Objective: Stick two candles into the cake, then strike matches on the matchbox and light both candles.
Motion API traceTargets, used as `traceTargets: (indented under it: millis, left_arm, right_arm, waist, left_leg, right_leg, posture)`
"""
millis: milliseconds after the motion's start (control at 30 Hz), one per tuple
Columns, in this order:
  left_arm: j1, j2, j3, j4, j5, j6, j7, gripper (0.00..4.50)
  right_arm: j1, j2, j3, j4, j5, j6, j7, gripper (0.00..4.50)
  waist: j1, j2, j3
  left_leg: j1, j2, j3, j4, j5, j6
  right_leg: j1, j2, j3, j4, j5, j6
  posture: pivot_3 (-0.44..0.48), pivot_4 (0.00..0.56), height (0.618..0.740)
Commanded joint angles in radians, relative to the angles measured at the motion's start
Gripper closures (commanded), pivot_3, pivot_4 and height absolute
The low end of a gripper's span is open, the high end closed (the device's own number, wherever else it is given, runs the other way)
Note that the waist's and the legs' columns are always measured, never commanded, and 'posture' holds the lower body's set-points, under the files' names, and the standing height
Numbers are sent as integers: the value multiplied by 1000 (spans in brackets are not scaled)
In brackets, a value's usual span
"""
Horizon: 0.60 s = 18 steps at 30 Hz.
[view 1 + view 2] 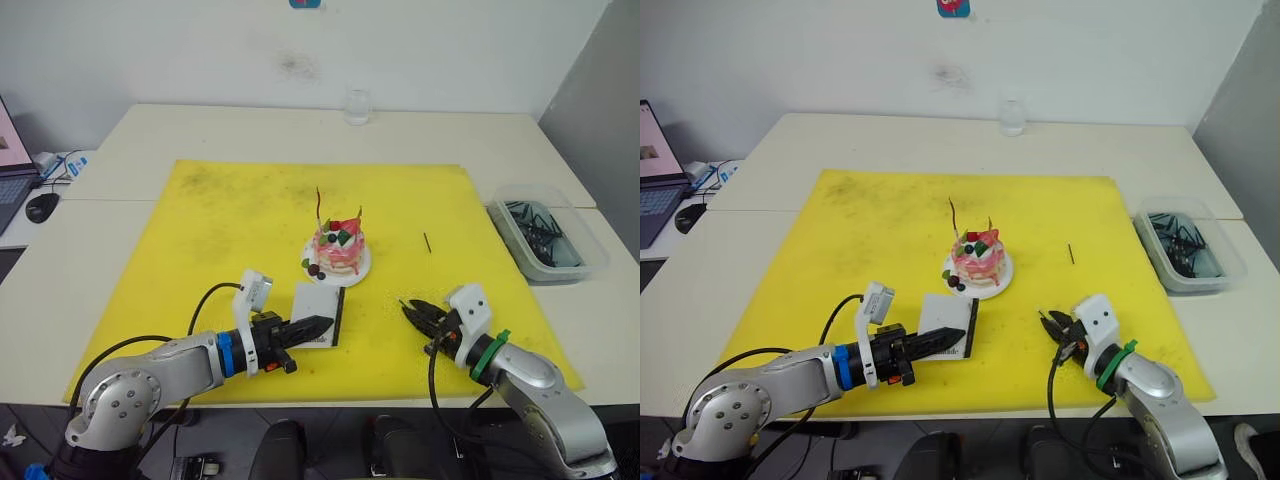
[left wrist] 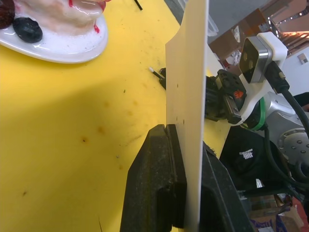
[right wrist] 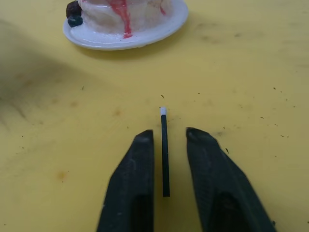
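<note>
Matchbox (image 1: pixel 320 315) first: my left gripper (image 1: pixel 312 327) has its two fingers pinched on the near end, and in my left wrist view the box stands on edge between the pads, a thin white wall rising from them. It sits just in front of the cake (image 1: pixel 338 250), with its black strip along the side toward my right arm.

The cake rests on its small white plate (image 1: pixel 362 268) near the middle of the yellow mat (image 1: pixel 220 230), both candles (image 1: pixel 320 205) already standing up out of the top, one taller than the other.

My right gripper (image 3: pixel 166 145) is low over the mat with its fingers spread, and a match (image 3: pixel 164 152) lies flat between them, white tip pointing toward the plate. The left finger is close beside it; whether it touches I cannot tell. Another match (image 1: pixel 427 242) lies alone on the mat, well to the right of the cake.

Bare yellow mat lies between my two grippers and between the right one and the plate. The mat's near edge runs just behind both wrists. Off the right edge sits a clear bin (image 1: pixel 590 240) of dark bits, well apart from my right arm. A glass (image 1: pixel 357 105) stands at the table's far edge.
</note>
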Motion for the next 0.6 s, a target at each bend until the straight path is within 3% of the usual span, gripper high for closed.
traceTargets:
  millis: [33,600]
  left_arm:
    - [4,-7,10,-48,-5,-15,3,4500]
    - [-5,-14,0,-43,1,-13,-6,4500]
  right_arm:
    - [-8,-20,14,-2,-34,-66,14,2040]
    - [-19,12,29,56,-76,-156,-1,2040]
  waist:
    - [0,0,0]
    - [0,0,0]
  left_leg:
    - [0,0,0,0,0,0]
    - [0,0,0,1,0,0]
  right_leg:
    - [0,0,0,0,0,0]
    - [0,0,0,0,1,1]
  posture:
    - [0,150,740]
    - [0,150,740]
